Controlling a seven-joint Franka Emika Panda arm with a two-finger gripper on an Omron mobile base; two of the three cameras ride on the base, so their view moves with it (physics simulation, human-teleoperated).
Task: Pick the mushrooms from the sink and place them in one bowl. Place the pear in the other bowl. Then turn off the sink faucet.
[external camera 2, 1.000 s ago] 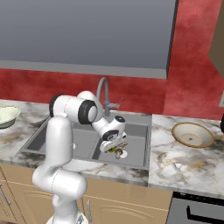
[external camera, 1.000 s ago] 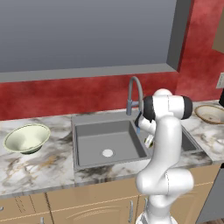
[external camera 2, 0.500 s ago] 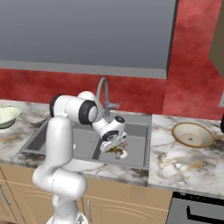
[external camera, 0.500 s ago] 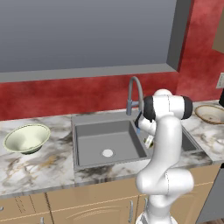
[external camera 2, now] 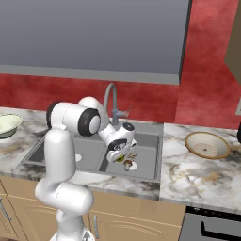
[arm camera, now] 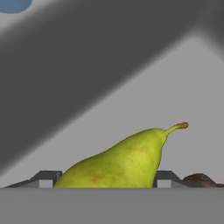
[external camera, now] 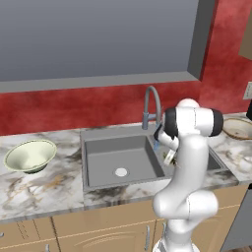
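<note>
Here the hand (arm camera: 103, 183) clamps the smooth, tapered yellow-green pear (arm camera: 120, 162) — down inside the grey metal sink (external camera 2: 148, 162).

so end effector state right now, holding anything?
End effector: closed around the yellow-green pear with the curved stem, one fingertip on each side of it, low in the grey metal sink.

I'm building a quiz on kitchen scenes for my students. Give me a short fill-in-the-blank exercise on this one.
1. The gripper has its fingertips on either side of the ____.
2. The pear lies in the sink's ____ basin.
3. The pale green-white bowl stands on the counter to the ____ of the sink.

Missing words: pear; right; left
</note>
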